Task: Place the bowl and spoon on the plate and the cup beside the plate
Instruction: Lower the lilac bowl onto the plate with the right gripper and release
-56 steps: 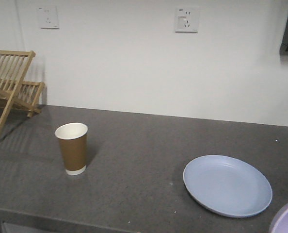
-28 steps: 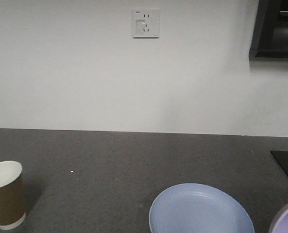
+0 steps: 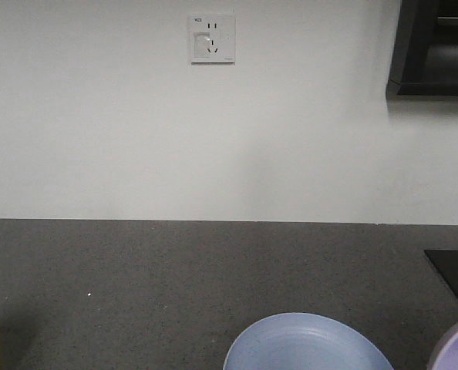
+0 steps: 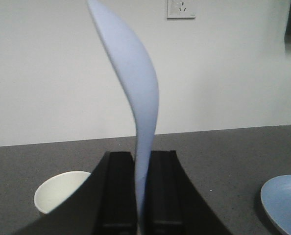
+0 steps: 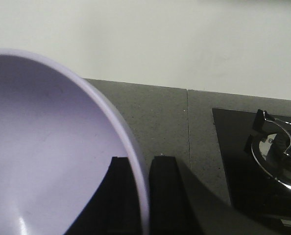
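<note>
A dark speckled countertop [image 3: 175, 277] runs back to a plain white wall [image 3: 213, 139], with a broad stretch of open surface between the two and across the middle. In the front view the pale blue plate [image 3: 306, 347] lies at the bottom edge, right of centre, its near half cut off by the frame. The left gripper [image 4: 140, 164] is closed tight on the pale blue spoon [image 4: 135, 98], which stands upright between the two black fingers, its curved length rising past the top of the left wrist view. Below and to the left of that gripper the paper cup [image 4: 62, 193] stands on the counter, well apart from the plate. The right gripper [image 5: 140, 169] pinches the rim of the lavender bowl [image 5: 47, 147] between its jaws. The bowl fills the left half of the right wrist view, and whether it touches the counter cannot be told. To the right, past a seam in the counter, lies a black hob [image 5: 238, 161] with a metal burner [image 5: 278, 152], closing off that side. A wall socket [image 3: 211, 38] sits high on the wall, and a dark cabinet [image 3: 433, 46] hangs at the upper right. In the front view only slivers of cup and bowl show at the bottom corners.
</note>
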Motion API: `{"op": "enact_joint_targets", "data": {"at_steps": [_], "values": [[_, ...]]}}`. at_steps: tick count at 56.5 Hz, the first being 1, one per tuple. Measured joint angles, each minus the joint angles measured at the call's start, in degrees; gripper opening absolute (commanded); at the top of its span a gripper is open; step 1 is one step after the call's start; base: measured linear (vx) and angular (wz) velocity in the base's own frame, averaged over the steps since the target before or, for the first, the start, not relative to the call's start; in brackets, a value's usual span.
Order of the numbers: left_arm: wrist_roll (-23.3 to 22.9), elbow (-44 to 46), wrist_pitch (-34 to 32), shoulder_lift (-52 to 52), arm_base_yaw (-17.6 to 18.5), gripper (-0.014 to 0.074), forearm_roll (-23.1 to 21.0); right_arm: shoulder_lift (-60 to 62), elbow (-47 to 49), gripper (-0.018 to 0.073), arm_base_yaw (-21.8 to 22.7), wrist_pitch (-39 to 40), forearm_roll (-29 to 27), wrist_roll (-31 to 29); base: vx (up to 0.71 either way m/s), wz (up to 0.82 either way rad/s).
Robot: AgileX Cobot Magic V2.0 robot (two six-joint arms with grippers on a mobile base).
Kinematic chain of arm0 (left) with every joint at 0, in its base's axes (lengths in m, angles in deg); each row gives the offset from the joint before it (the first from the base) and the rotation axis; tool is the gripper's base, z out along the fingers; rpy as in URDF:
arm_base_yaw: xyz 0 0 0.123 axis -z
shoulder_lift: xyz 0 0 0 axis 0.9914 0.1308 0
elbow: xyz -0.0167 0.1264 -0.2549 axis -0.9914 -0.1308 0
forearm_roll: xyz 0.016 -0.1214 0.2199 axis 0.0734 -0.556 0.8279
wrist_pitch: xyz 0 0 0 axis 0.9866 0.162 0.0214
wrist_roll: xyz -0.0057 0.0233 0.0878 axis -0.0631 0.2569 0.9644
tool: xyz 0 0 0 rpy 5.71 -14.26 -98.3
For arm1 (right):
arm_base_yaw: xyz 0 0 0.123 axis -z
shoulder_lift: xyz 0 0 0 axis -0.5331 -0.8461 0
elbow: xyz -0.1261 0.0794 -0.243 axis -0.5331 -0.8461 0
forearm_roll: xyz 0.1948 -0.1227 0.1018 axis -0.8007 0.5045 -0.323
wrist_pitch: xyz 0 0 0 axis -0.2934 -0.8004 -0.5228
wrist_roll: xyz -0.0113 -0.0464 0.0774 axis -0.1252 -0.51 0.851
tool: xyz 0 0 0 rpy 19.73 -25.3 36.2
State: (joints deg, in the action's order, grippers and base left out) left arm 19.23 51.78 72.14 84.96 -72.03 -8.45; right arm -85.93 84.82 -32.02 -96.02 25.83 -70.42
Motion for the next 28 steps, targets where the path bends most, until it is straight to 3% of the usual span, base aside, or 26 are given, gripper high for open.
{"op": "enact_joint_targets", "data": {"at_steps": [28], "values": [[0.0,0.0,0.0,0.0,0.0,0.0003,0.0,0.0,0.0,-0.0008,0.0,0.8,0.0,-0.4,0.0,0.0]]}}
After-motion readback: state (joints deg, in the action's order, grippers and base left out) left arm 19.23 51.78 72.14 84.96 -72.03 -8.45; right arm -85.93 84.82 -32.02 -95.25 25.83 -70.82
